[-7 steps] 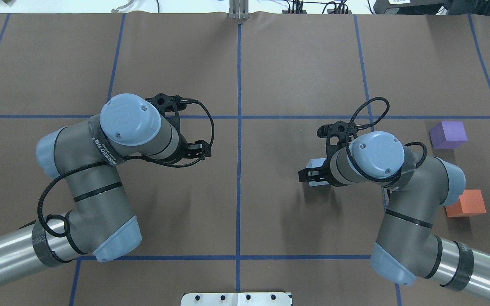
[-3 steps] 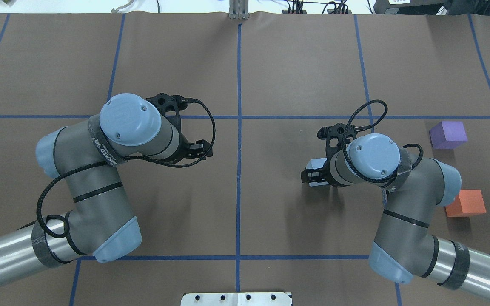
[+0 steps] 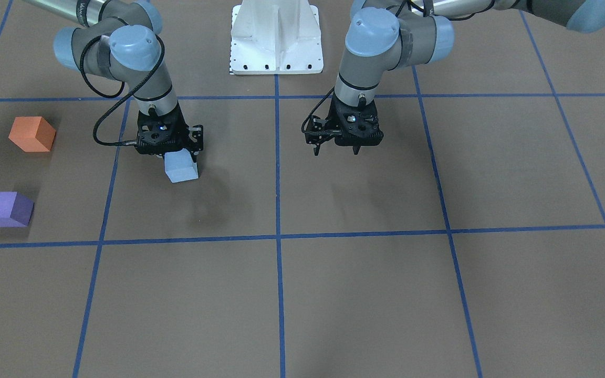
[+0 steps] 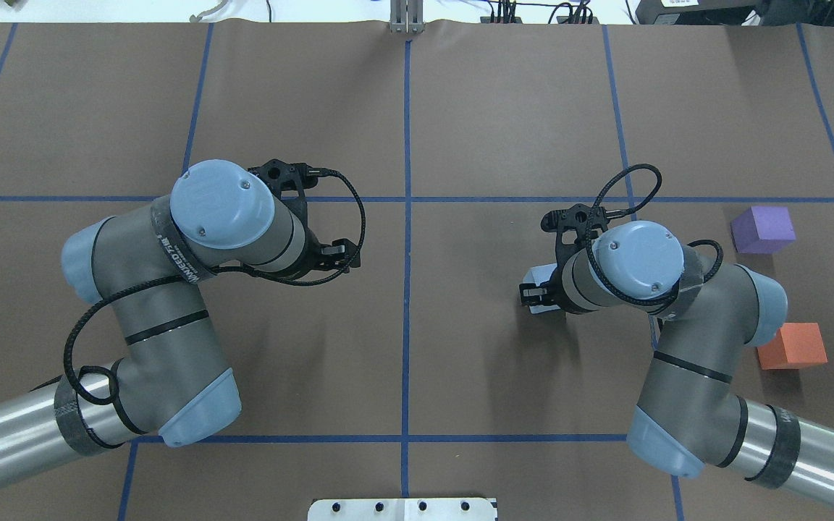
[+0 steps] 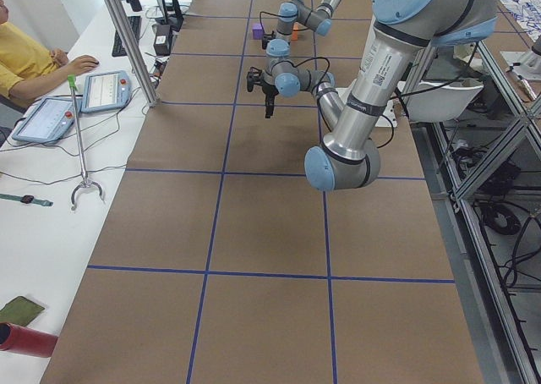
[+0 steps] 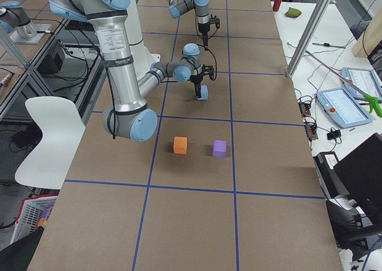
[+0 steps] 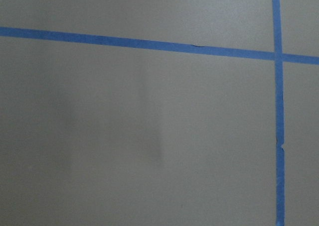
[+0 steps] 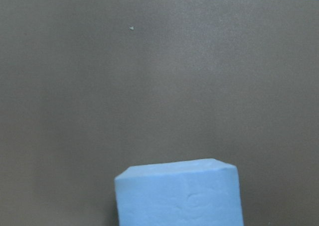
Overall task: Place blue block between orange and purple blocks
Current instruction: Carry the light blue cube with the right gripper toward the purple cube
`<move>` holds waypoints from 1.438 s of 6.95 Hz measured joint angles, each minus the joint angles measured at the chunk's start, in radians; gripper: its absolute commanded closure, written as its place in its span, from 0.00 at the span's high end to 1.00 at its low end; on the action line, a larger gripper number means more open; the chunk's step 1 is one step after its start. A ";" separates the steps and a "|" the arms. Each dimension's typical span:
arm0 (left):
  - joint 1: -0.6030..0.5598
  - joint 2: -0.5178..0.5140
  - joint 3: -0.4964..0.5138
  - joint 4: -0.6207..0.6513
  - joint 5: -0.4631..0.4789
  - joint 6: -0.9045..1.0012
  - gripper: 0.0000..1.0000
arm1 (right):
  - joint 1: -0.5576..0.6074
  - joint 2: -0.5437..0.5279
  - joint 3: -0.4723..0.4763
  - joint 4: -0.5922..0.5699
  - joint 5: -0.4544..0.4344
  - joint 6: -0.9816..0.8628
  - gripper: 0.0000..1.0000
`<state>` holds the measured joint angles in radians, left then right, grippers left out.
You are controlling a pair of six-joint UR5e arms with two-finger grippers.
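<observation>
The pale blue block (image 3: pixel 180 168) rests between the closing fingers of my right gripper (image 3: pixel 175 156), on the brown table, with its shadow beside it. It also shows in the overhead view (image 4: pixel 538 276) and fills the bottom of the right wrist view (image 8: pixel 179 193). The orange block (image 4: pixel 793 346) and the purple block (image 4: pixel 763 229) sit apart on the table at the robot's far right, with a gap between them. My left gripper (image 3: pixel 336 151) hangs open and empty over bare table near the centre line.
The white robot base plate (image 3: pixel 276 37) stands at the table's edge between the arms. Blue tape lines (image 4: pixel 407 217) grid the table. An operator (image 5: pixel 30 58) sits beside tablets at a side bench in the exterior left view.
My right gripper has come down slightly and is closing on the blue block. The left arm has not moved.
</observation>
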<state>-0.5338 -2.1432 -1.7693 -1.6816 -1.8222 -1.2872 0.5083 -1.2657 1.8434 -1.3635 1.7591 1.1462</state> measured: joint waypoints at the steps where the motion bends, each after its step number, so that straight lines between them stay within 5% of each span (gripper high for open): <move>1: 0.000 0.000 -0.002 0.000 0.000 0.001 1.00 | 0.031 -0.035 0.046 -0.002 0.020 -0.001 0.00; 4: 0.000 -0.003 -0.008 0.000 0.002 -0.001 1.00 | 0.269 -0.247 0.166 0.003 0.231 -0.099 0.00; 6: 0.000 -0.010 -0.011 0.001 0.003 -0.022 1.00 | 0.472 -0.397 0.163 0.004 0.380 -0.300 0.00; 10: 0.004 -0.016 -0.016 0.003 0.003 -0.044 1.00 | 0.528 -0.417 0.046 0.010 0.459 -0.353 0.00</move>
<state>-0.5294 -2.1589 -1.7855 -1.6783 -1.8193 -1.3312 1.0361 -1.6825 1.8897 -1.3531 2.2178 0.7928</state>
